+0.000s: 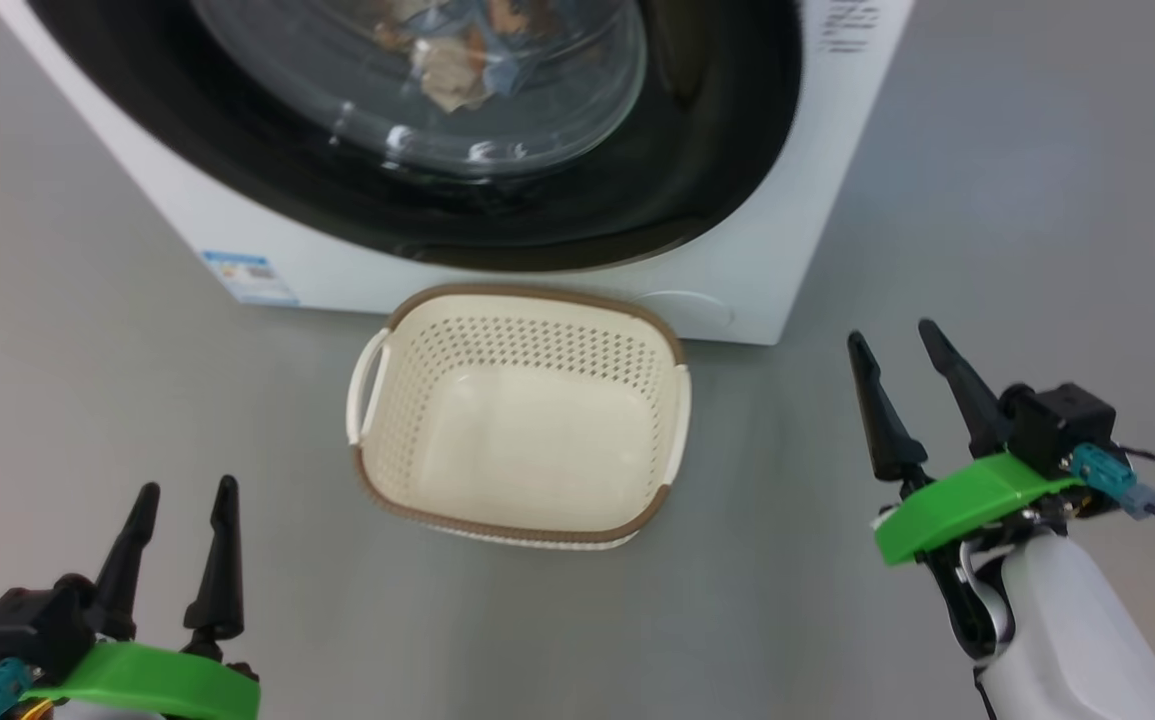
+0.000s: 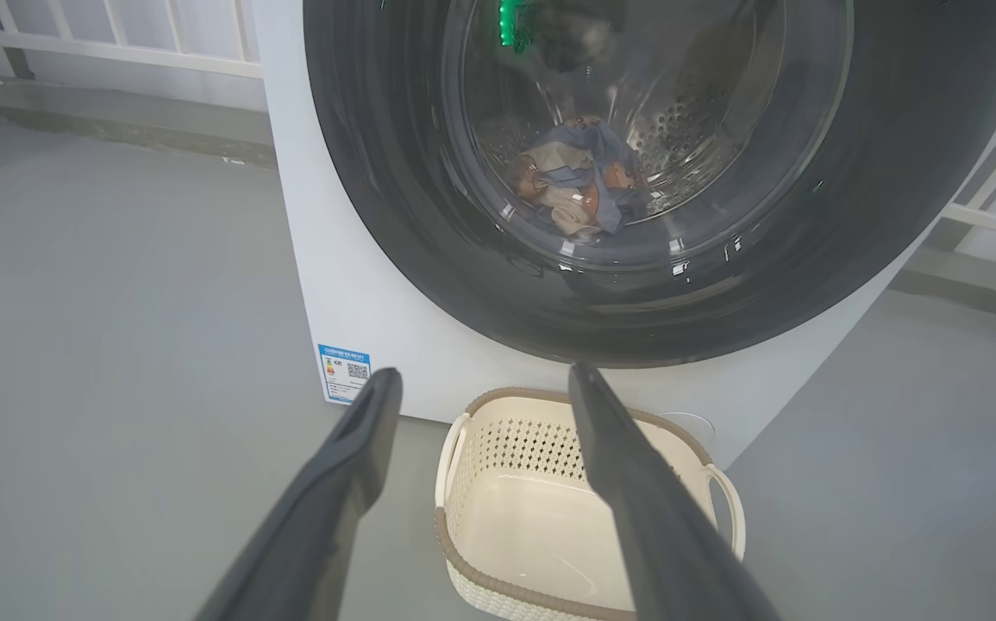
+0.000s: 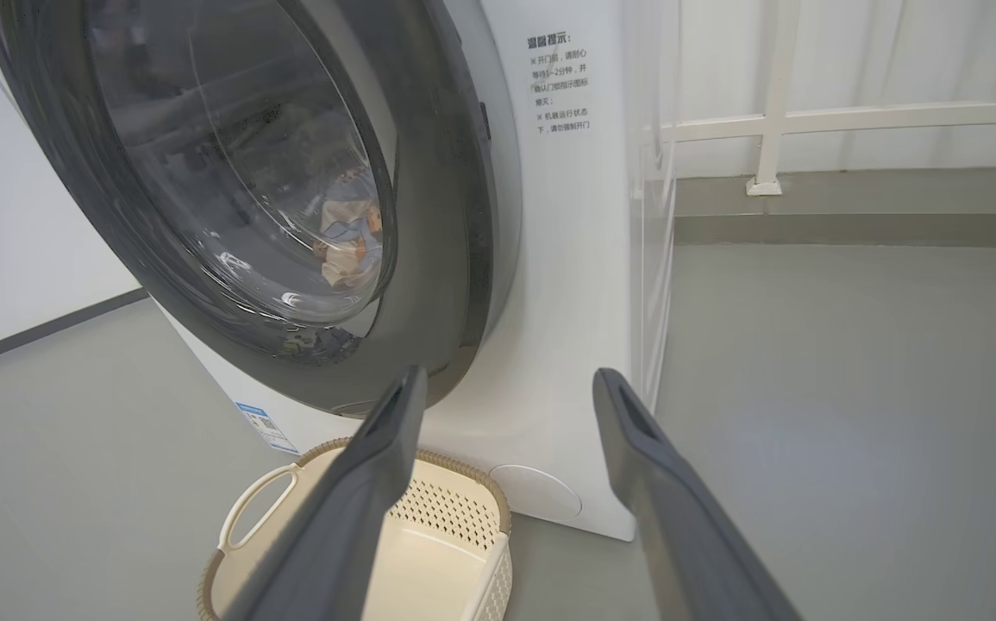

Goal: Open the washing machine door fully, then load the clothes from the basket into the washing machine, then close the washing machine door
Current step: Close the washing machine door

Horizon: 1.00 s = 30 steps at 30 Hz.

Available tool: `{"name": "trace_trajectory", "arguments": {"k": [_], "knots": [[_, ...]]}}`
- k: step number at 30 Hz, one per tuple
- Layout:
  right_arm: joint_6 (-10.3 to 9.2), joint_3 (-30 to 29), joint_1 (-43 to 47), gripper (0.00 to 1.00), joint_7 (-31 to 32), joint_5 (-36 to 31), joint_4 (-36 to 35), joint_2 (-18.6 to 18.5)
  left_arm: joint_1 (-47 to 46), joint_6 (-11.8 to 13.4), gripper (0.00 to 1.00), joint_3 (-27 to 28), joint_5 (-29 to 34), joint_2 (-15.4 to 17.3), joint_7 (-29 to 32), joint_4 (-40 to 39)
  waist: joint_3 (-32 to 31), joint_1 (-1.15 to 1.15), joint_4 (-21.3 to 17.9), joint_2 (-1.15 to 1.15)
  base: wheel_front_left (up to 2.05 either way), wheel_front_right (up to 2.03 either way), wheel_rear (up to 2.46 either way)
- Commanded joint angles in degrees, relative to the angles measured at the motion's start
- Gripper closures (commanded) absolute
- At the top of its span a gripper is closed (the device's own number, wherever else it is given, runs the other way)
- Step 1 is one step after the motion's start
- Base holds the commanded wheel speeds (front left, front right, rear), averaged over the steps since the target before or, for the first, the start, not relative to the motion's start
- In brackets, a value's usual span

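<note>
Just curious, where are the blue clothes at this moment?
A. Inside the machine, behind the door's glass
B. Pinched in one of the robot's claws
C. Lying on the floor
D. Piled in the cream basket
A: the clothes show through the glass of the washing machine door, lying in the steel drum, while the basket in front holds nothing.

Smooth grey floor [image 1: 1017, 180] runs to a raised grey kerb [image 3: 860, 194] bearing white railing [image 3: 851, 116].
</note>
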Motion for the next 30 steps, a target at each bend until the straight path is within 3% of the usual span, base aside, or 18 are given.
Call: {"name": "trace_trajectory", "arguments": {"k": [1, 17, 30], "knots": [[-0.13, 0.7, 1.3, 0.0, -0.3, -0.4, -1.8, 0.6, 0.0, -0.1, 0.0, 2.4, 0.7, 2.0, -0.4, -0.9, -2.8, 0.0, -3.0, 0.0, 0.0, 0.0, 0.0], [-0.13, -1.9, 9.6, 0.0, -0.3, -0.7, -3.8, -0.5, 3.4, -0.1, 0.0, 4.8, 1.4, 3.7, -0.4, 0.0, -8.0, 0.0, -8.1, 0.0, 0.0, 0.0, 0.0], [-0.13, -3.8, 14.0, 0.0, -0.3, -0.5, -5.3, -0.2, 5.0, -0.1, 0.0, 5.5, 1.2, 5.0, -0.4, 0.4, -10.0, 0.0, -10.1, 0.0, 0.0, 0.0, 0.0]]}}
